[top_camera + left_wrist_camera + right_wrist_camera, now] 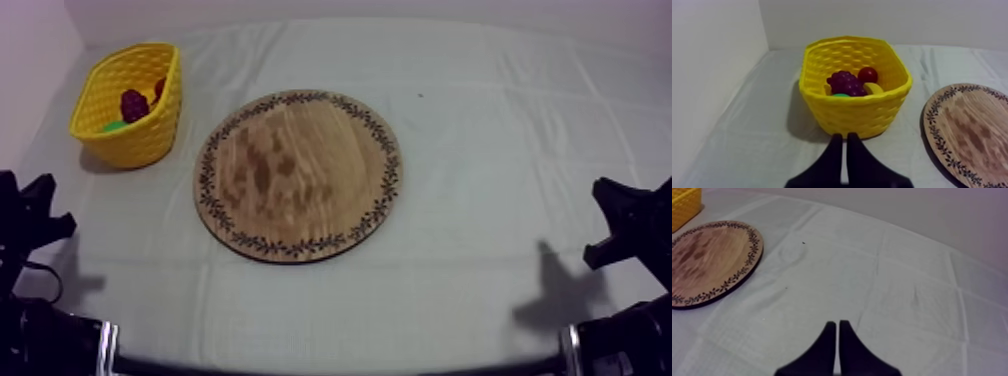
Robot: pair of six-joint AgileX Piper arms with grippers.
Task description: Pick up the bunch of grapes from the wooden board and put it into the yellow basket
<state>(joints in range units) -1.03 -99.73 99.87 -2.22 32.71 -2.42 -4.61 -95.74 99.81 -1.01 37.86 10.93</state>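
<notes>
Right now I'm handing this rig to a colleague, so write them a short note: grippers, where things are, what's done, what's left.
Left gripper: shut on nothing, parked in front of the basket.
Right gripper: shut on nothing, parked right of the board.
Grapes: inside the basket, next to a small red fruit.
Done: grapes are in the basket.
Left: nothing that I can see.

Behind the near wall of yellow basket (854,112) a green fruit (841,94) mostly hidden, kind unclear, banana (873,88) half hidden by bunch of grapes (846,82), wooden board (972,132) cut off at the edge
</notes>
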